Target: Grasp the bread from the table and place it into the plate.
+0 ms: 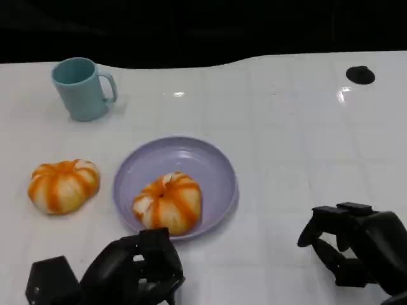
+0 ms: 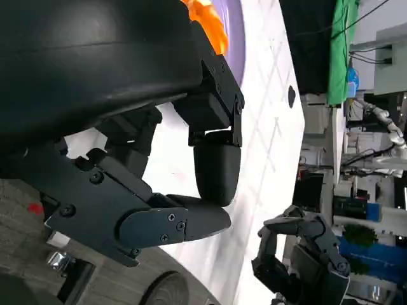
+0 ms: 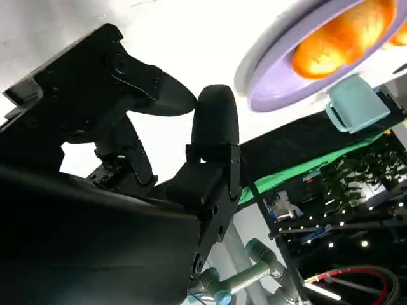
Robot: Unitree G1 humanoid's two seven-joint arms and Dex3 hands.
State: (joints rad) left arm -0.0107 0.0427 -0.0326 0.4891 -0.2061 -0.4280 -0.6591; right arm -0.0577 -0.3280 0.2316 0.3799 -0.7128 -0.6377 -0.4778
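Head view: one orange-and-white bread (image 1: 168, 202) sits inside the lavender plate (image 1: 210, 165) at centre frame, toward its lower left rim. A second bread (image 1: 63, 185) lies on the white counter (image 1: 299, 146) at left, just beside the plate but apart from it. A teal mug (image 1: 81, 88) stands upright at upper left. The left hand (image 1: 130, 270), at the lower edge just below the plate, has its fingers curled in on nothing. The right hand (image 1: 356, 251), at lower right, likewise curls empty fingers, well apart from the plate.
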